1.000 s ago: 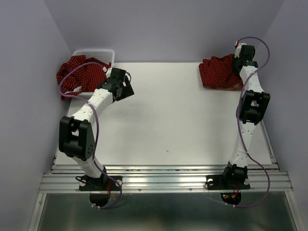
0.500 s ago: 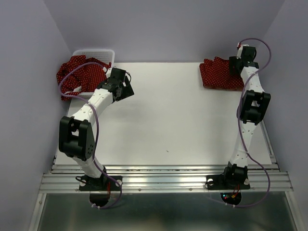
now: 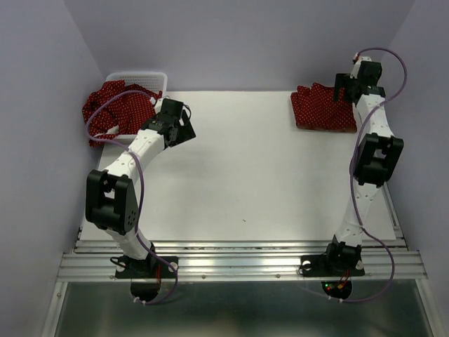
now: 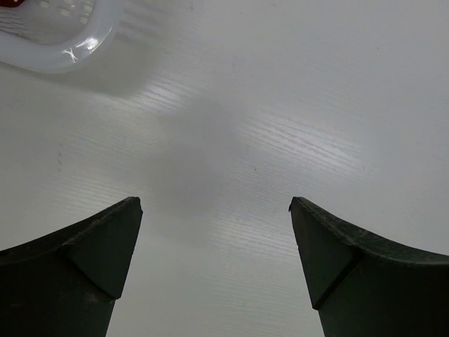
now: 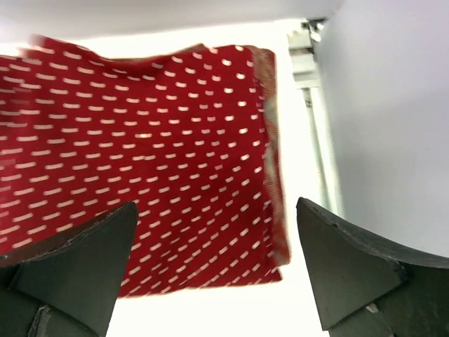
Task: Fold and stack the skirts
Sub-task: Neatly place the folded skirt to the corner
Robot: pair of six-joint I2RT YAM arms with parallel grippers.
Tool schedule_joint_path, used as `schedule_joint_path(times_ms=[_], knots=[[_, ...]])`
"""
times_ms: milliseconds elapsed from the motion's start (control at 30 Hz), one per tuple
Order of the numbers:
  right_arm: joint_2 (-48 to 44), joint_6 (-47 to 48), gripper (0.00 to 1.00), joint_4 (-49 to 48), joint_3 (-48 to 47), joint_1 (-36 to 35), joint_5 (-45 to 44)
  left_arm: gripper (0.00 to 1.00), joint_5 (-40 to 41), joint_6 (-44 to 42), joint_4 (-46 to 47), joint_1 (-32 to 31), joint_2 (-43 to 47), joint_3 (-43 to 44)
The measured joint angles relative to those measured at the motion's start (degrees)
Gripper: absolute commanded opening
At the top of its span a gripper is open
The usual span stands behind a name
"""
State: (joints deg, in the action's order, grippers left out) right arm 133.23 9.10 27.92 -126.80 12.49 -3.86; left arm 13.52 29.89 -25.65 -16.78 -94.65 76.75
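Since one second ago, the right gripper is lifted off the dark red dotted skirt, and its jaws are spread wide with nothing held between them. The skirt, which was held at its right end before, is now laid flat as a folded rectangle at the far right corner of the white table. The left gripper is kept unmoved just beside the white lattice basket, with its jaws also wide apart over bare table. More dotted skirts are heaped in and over that basket at the far left.

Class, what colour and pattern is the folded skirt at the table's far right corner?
Dark red with small white dots; the folded skirt shows best in the right wrist view.
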Motion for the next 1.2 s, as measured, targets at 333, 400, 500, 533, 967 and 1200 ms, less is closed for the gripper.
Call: schedule_joint_path(times_ms=[333, 400, 500, 533, 967, 1200], knots=[[-7.7, -7.1, 1.00, -0.1, 7.8, 0.1, 11.9, 0.99, -0.5, 0.0, 1.7, 0.0, 0.3, -0.3], [-7.3, -7.5, 1.00, 0.6, 7.8, 0.1, 13.0, 0.99, -0.7, 0.0, 2.1, 0.0, 0.3, -0.3], [-6.4, -8.6, 1.00, 1.5, 7.3, 0.0, 13.2, 0.99, -0.9, -0.1, 2.3, 0.0, 0.3, -0.3], [-5.9, -8.8, 1.00, 1.7, 6.8, 0.1, 13.0, 0.99, -0.9, -0.1, 2.3, 0.0, 0.3, -0.3], [6.4, -9.2, 1.00, 2.5, -3.5, 0.2, 7.5, 0.99, -1.0, -0.1, 2.3, 0.0, 0.3, -0.3], [9.5, -9.4, 1.00, -0.3, -5.1, 0.2, 6.9, 0.99, -1.1, -0.1, 2.3, 0.0, 0.3, -0.3]])
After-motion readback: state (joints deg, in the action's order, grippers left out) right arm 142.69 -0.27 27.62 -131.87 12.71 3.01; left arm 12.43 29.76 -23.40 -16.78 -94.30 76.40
